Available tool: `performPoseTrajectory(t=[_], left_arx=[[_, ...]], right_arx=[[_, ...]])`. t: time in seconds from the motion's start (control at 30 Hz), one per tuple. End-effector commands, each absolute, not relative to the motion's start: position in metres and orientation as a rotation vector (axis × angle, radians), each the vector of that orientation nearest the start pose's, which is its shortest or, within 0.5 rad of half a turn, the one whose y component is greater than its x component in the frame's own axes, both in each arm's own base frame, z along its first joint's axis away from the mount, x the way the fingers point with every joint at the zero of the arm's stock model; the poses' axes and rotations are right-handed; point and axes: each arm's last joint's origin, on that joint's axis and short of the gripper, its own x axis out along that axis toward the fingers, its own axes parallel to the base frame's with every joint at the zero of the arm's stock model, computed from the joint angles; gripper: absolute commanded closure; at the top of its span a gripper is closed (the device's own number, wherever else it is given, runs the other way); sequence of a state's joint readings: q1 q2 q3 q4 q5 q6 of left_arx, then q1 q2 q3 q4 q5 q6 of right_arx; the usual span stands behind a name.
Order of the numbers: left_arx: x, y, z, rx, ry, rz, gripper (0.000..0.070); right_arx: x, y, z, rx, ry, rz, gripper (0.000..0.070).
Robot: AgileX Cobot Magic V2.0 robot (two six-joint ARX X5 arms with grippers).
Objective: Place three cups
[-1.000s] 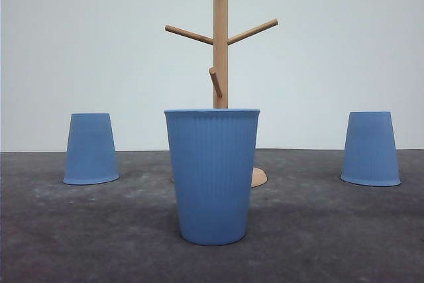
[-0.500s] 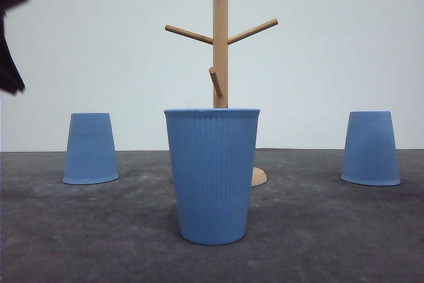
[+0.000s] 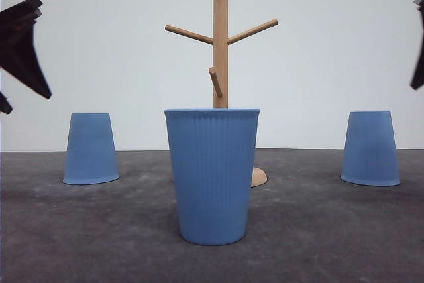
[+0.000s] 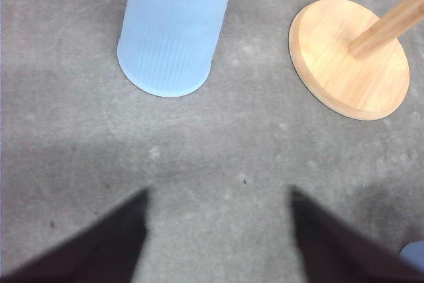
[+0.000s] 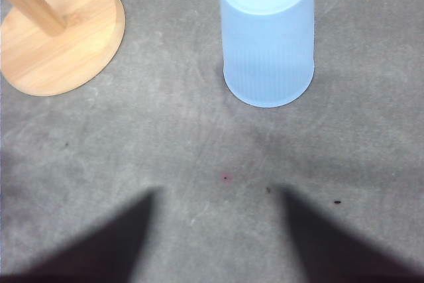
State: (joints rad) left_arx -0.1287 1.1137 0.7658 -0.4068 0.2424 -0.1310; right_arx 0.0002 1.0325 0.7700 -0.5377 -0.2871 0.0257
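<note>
I see three blue cups: the middle cup stands open side up in front of the wooden rack, and the left cup and right cup sit upside down on the surface. My left gripper and right gripper hang high, jaws apart, holding nothing. I should come down slowly and straight over each cup.

Cups matte blue, finely ribbed; rack smooth pale wood; table rough grey, speckled.
</note>
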Motion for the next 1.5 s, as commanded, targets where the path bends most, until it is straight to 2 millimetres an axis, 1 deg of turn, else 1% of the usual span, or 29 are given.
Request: performPoseTrajectory(t=[0.0, 0.07, 0.1, 0.23, 0.3, 0.33, 0.47, 0.6, 0.83, 0.93, 1.07, 1.23, 1.3, 1.33, 1.37, 1.43, 1.47], left_arx=[[0.225, -0.037, 0.252, -0.159, 0.760, -0.317, 0.0219], [0.225, -0.037, 0.253, -0.161, 0.756, -0.316, 0.0215], [0.226, -0.037, 0.253, -0.160, 0.750, -0.317, 0.0201], [0.233, -0.038, 0.258, -0.156, 0.711, -0.317, 0.0095], [0.241, -0.039, 0.264, -0.154, 0.703, -0.316, 0.0071], [0.246, -0.039, 0.267, -0.151, 0.703, -0.316, 0.0057], [0.272, -0.043, 0.277, -0.137, 0.714, -0.319, 0.0057], [0.304, -0.047, 0.278, -0.109, 0.737, -0.312, 0.0057], [0.357, -0.055, 0.267, -0.034, 0.836, -0.302, 0.0057], [0.373, -0.058, 0.260, -0.029, 0.852, -0.291, 0.0058], [0.385, -0.062, 0.249, -0.023, 0.877, -0.296, 0.0058], [0.392, -0.064, 0.232, -0.022, 0.922, -0.297, 0.0064], [0.394, -0.064, 0.226, -0.020, 0.933, -0.291, 0.0083], [0.395, -0.064, 0.224, -0.017, 0.937, -0.283, 0.0110], [0.396, -0.064, 0.222, -0.014, 0.939, -0.276, 0.0168], [0.398, -0.064, 0.220, -0.010, 0.939, -0.272, 0.0310], [0.398, -0.064, 0.220, -0.011, 0.933, -0.272, 0.0367]], right_arx=[[0.206, 0.009, 0.260, 0.128, 0.782, 0.270, 0.0121], [0.206, 0.009, 0.260, 0.129, 0.783, 0.270, 0.0121], [0.206, 0.009, 0.260, 0.129, 0.783, 0.270, 0.0121], [0.206, 0.009, 0.260, 0.129, 0.782, 0.270, 0.0121], [0.206, 0.009, 0.260, 0.129, 0.783, 0.271, 0.0121], [0.206, 0.009, 0.260, 0.129, 0.782, 0.271, 0.0121], [0.206, 0.009, 0.260, 0.129, 0.782, 0.271, 0.0121], [0.206, 0.009, 0.261, 0.128, 0.778, 0.270, 0.0121], [0.206, 0.009, 0.261, 0.128, 0.776, 0.271, 0.0121], [0.206, 0.009, 0.261, 0.127, 0.775, 0.270, 0.0121], [0.207, 0.009, 0.261, 0.127, 0.769, 0.271, 0.0121], [0.208, 0.009, 0.262, 0.125, 0.753, 0.271, 0.0121], [0.208, 0.009, 0.262, 0.124, 0.749, 0.271, 0.0121], [0.208, 0.009, 0.263, 0.124, 0.749, 0.272, 0.0121], [0.208, 0.009, 0.263, 0.124, 0.749, 0.272, 0.0121], [0.208, 0.009, 0.263, 0.124, 0.749, 0.272, 0.0121], [0.208, 0.009, 0.263, 0.124, 0.749, 0.272, 0.0121]])
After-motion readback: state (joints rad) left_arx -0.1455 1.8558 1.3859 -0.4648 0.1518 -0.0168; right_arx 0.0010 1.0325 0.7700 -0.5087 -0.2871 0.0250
